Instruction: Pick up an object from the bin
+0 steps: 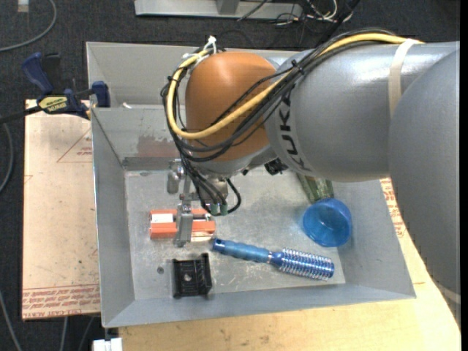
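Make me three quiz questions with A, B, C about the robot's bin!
1. What colour is the cup? A red, B blue, C yellow.
2. How is the brush? A lying flat, B standing up, C snapped in two.
3. What is the gripper over? A the cup, B the orange block, C the brush.

Answers: 1 B, the cup is blue all over. 2 A, the brush lies whole, stretched along the floor. 3 B, the gripper is down right at the block, left of the cup.
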`<state>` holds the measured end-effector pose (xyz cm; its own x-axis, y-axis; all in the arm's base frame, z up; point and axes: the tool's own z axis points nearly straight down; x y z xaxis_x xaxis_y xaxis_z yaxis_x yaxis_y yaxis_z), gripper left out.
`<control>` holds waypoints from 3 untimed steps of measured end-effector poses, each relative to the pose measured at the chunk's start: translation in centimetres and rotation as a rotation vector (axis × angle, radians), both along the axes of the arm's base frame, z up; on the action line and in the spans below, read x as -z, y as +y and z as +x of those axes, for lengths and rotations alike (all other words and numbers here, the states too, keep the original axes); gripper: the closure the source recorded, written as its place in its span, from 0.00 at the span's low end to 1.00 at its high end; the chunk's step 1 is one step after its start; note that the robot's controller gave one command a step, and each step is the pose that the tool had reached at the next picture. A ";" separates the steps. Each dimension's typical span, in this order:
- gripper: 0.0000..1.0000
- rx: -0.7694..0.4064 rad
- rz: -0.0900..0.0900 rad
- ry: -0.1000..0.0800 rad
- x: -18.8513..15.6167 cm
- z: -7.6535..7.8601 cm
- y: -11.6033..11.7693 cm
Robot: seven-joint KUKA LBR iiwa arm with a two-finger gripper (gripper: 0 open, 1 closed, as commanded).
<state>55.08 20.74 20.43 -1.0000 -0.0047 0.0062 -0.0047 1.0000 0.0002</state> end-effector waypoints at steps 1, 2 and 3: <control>0.00 0.003 0.001 -0.006 -0.5 0.1 -0.1; 0.00 0.075 0.003 -0.010 3.6 0.2 -0.3; 0.00 0.092 0.001 -0.007 4.8 -0.1 -0.4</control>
<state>55.03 20.37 15.62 -0.9962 0.0870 -0.0009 0.0870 0.9962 0.0019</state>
